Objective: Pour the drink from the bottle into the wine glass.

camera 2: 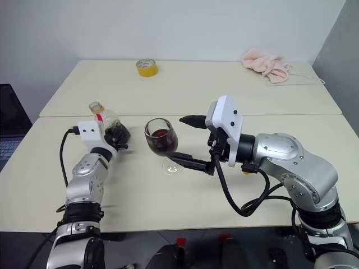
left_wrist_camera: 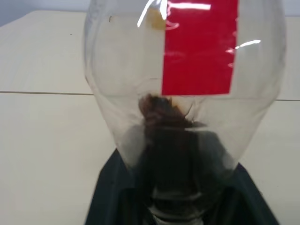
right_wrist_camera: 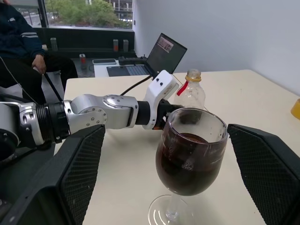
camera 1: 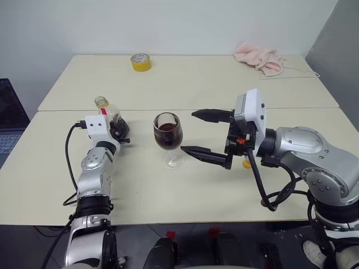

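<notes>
Right claw (camera 1: 205, 134) gapes wide around the drink-filled wine glass (camera 1: 168, 134); beyond, left claw (camera 1: 119, 133) loosely brackets the bottle (camera 1: 110, 119).

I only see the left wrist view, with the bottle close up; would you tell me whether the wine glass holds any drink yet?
Observer: Yes, the wine glass stands upright on the table, roughly half full of dark drink.
Operator: Thank you. Where is the right pincer?
Observer: The right pincer is open beside the glass, its fingers clear of the bowl.
</notes>
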### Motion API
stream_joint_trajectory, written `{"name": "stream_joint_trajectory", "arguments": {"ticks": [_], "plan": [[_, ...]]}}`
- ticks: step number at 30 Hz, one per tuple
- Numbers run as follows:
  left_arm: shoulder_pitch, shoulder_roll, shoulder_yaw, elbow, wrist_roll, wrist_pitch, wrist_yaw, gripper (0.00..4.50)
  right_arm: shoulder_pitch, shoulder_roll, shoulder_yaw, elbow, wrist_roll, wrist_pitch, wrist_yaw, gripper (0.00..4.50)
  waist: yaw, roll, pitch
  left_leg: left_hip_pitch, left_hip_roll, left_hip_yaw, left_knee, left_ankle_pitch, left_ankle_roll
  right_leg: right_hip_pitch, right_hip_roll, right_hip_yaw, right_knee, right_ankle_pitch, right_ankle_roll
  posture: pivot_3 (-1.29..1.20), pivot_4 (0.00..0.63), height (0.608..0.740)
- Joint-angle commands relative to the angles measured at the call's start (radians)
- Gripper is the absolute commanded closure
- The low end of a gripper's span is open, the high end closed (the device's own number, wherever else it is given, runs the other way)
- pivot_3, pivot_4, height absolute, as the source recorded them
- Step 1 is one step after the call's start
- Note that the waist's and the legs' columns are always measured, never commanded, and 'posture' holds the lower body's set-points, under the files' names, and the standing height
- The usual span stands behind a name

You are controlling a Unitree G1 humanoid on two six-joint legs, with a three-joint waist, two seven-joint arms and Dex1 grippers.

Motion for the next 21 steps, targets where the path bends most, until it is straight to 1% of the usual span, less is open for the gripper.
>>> {"name": "stream_joint_trajectory", "arguments": {"ticks": [1,6,7,12,18,21], "plan": [[-0.004,0.021,0.002,0.004,0.002,-0.022,-0.019,1.73,-0.004,0.005,-0.005,-0.018,-0.009,-0.019,-0.004,0.00,0.000,0.000,0.000,0.000,0.000,0.000,0.000,0.000,0.000,0.000,0.000,0.000,0.000,0.000,0.000,0.00,0.150,0.740],[0.002,0.041,-0.011,-0.008,0.018,-0.048,-0.045,0.14,0.013,0.006,-0.007,-0.022,-0.014,-0.022,-0.005,0.00,0.000,0.000,0.000,0.000,0.000,0.000,0.000,0.000,0.000,0.000,0.000,0.000,0.000,0.000,0.000,0.00,0.150,0.740],[0.006,0.043,-0.015,-0.015,0.020,-0.053,-0.051,0.06,0.015,0.007,-0.008,-0.022,-0.016,-0.023,-0.005,0.00,0.000,0.000,0.000,0.000,0.000,0.000,0.000,0.000,0.000,0.000,0.000,0.000,0.000,0.000,0.000,0.00,0.150,0.740],[0.033,0.046,-0.022,-0.056,0.021,-0.061,-0.068,0.06,0.032,0.013,-0.019,-0.021,-0.022,-0.027,-0.008,0.00,0.000,0.000,0.000,0.000,0.000,0.000,0.000,0.000,0.000,0.000,0.000,0.000,0.000,0.000,0.000,0.00,0.150,0.740],[0.120,0.049,-0.012,-0.203,-0.007,-0.039,-0.095,0.06,0.072,0.023,-0.065,-0.024,-0.012,-0.036,-0.036,0.00,0.001,0.000,0.000,0.000,0.000,0.000,-0.001,0.000,0.000,0.000,0.000,0.000,-0.001,0.000,0.000,0.00,0.150,0.740],[0.169,0.056,0.007,-0.293,-0.016,-0.028,-0.089,0.06,0.122,0.016,-0.106,-0.026,0.015,-0.041,-0.024,0.00,0.002,0.000,0.000,0.000,0.000,0.000,-0.001,0.000,0.000,0.000,0.000,0.001,-0.001,0.000,0.000,0.00,0.150,0.740]]}}
